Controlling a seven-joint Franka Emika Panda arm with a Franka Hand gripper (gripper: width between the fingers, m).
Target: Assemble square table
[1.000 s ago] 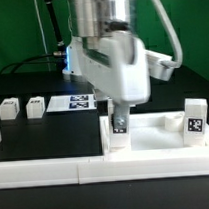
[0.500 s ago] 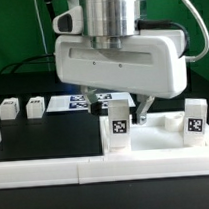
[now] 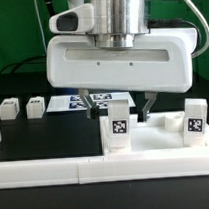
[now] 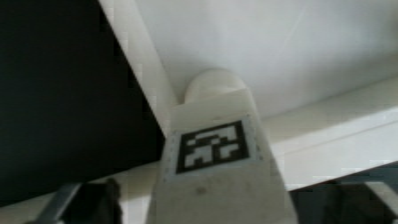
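Black tabletop fills the exterior view's left. The white panel lies flat on it toward the exterior view's right, and the rail runs along the front. You have the gripper low over the panel's corner on the exterior view's left, where a leg stands upright with its tag facing the camera. The fingers are spread, one on each side of that leg. In the wrist view a gap shows between the leg and each finger, so nothing is gripped. You cannot tell from these views whether the leg sits in a corner socket or only rests on the panel. A second leg stands at the panel's far side on the exterior view's right. A third leg and a fourth leg sit on the tabletop well apart from the panel, beside the marker board. Treat the leg as a small block of hard plastic: light and stiff, with smooth sides that are probably slick. It is tall for its footprint, so it will likely tip if one finger reaches it first. Centre it, then close squarely on two opposite flat sides, above the middle.
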